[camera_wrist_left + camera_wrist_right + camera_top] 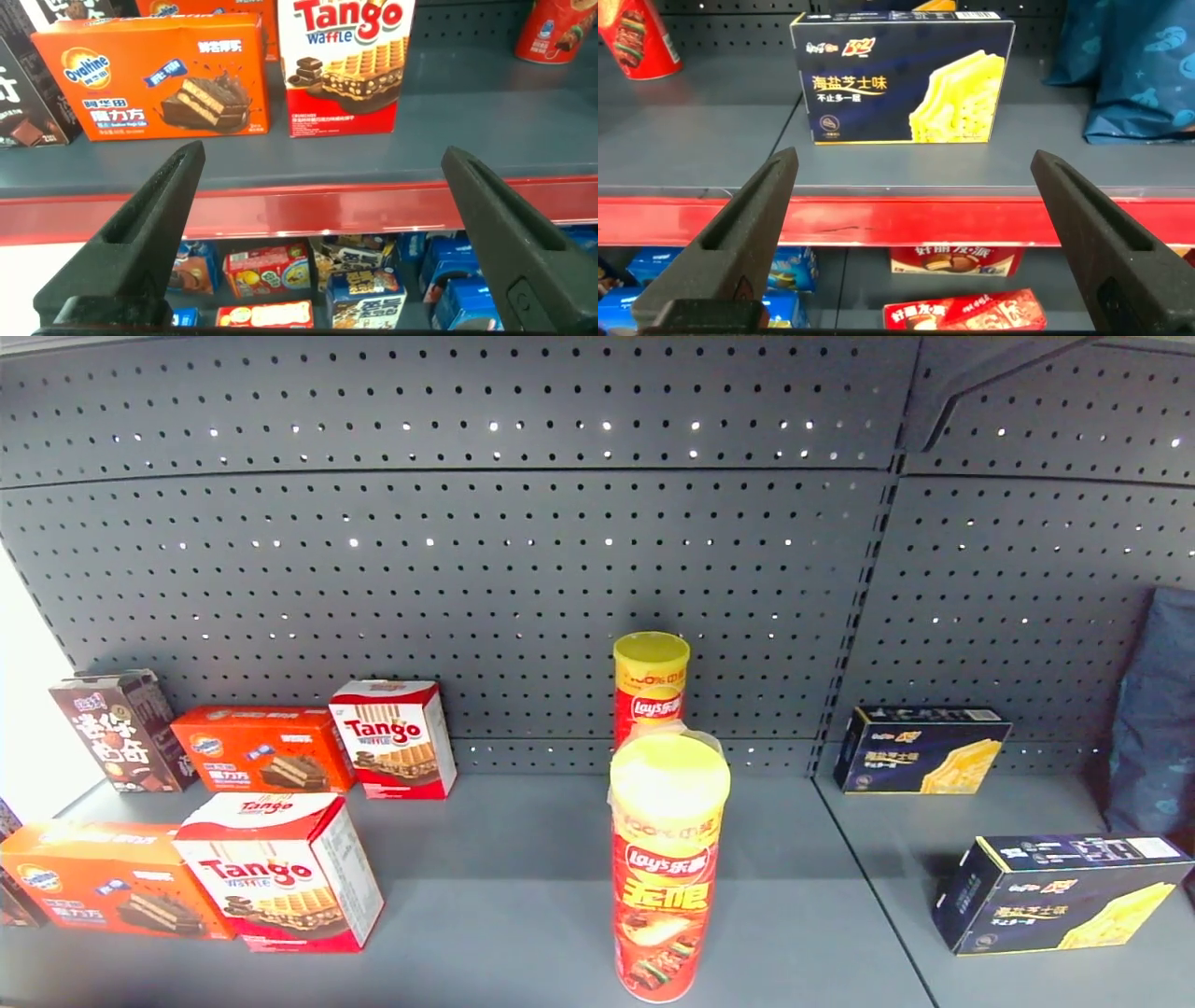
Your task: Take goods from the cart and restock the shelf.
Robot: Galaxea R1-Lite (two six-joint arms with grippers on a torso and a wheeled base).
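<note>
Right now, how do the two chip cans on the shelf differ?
The front can stands out toward the open edge of the shelf; the back can stands close to the pegboard wall. The front can shows whole, while the back can's lower half is hidden behind it. The front can looks larger, probably only because it is nearer. Both are upright, red, with yellow lids.

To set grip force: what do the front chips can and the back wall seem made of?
Front can: likely cardboard tube, glossy printed wrap, yellow plastic lid; its side shows sheen. Back wall: seemingly painted sheet metal, matte grey; rows of punched holes.
</note>
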